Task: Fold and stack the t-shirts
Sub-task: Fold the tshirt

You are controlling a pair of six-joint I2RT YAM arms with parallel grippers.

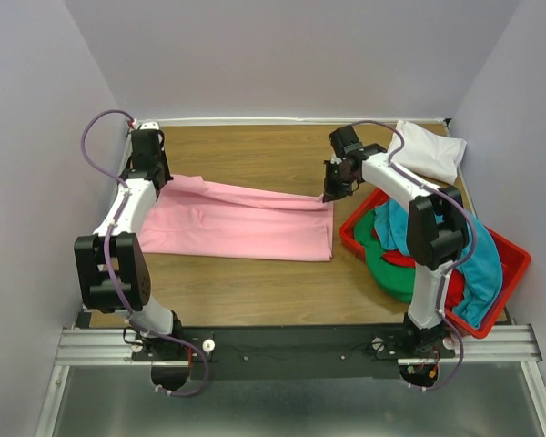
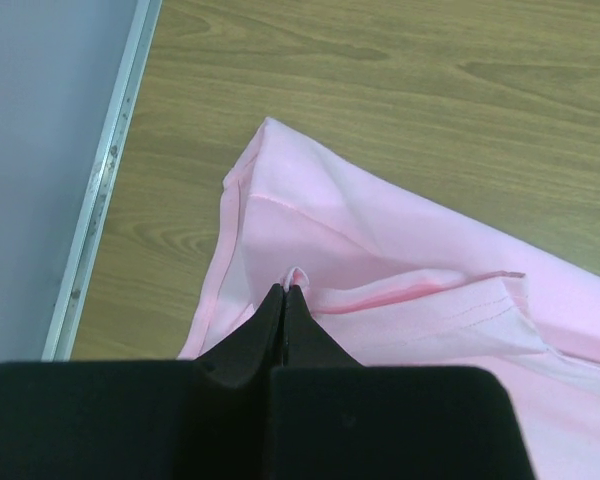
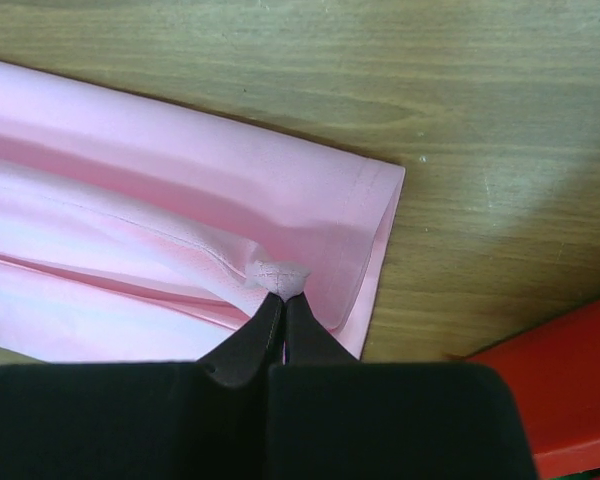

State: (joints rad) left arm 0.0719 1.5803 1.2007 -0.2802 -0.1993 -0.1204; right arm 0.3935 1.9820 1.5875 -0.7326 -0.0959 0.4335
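Pale lilac walls close round a wooden table in the top view, where the pink t-shirt lies spread across the middle, stretched between the two arms. The left gripper sits at its far left corner and the right gripper at its far right corner. A white t-shirt lies folded at the far right, and the red bin beside it holds a teal t-shirt, a green t-shirt and a red t-shirt. From the left wrist, the fingers are pressed together, pinching a small pucker of pink cloth near the hem, close to a metal strip at the table's edge. From the right wrist, the fingers likewise pinch a nub of pink fabric by the shirt's folded edge, the bin's rim near.
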